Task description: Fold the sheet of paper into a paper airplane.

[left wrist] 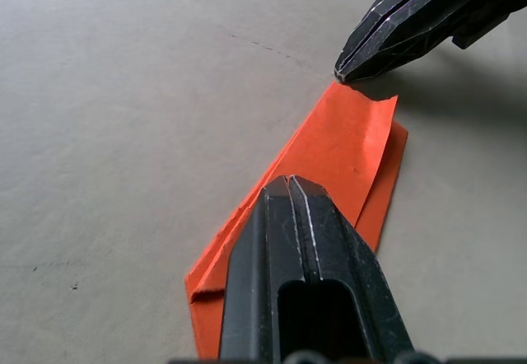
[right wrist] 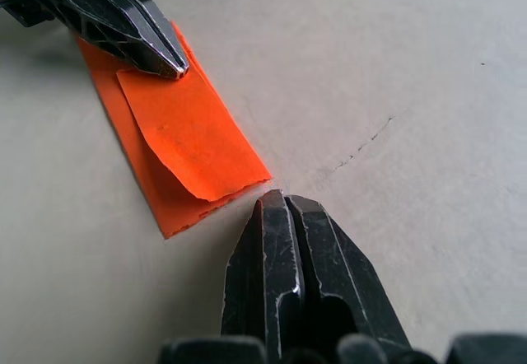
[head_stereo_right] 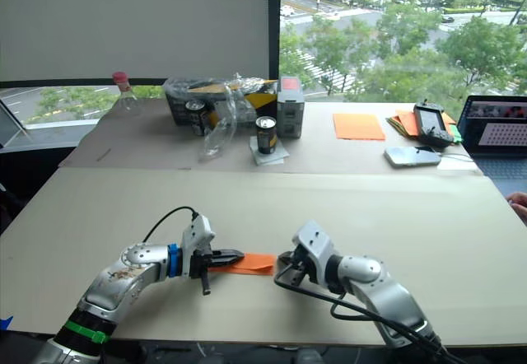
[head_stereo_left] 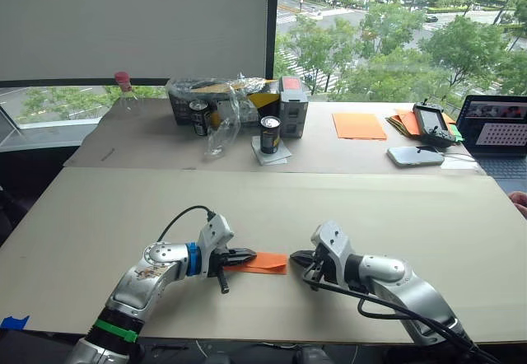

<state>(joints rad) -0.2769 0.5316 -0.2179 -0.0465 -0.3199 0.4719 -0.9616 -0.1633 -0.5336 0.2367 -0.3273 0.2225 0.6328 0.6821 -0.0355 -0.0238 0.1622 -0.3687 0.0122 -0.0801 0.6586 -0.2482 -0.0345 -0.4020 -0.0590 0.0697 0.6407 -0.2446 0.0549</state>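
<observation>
Left eye view: folded paper airplane lying flat on the tabletop between both arms. Left end effector, fingers pressed together, bears on its near end; right end effector, likewise closed, touches the tabletop just beside its far corner.

The left gripper, fingers pressed together, is rested on the folded paper airplane; the closed right gripper is just short of its far corner.

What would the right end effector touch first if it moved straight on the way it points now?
Most likely the folded orange paper: the right end effector, fingers shut, points at its near corner, just short of it. Beyond waits the left end effector.
</observation>
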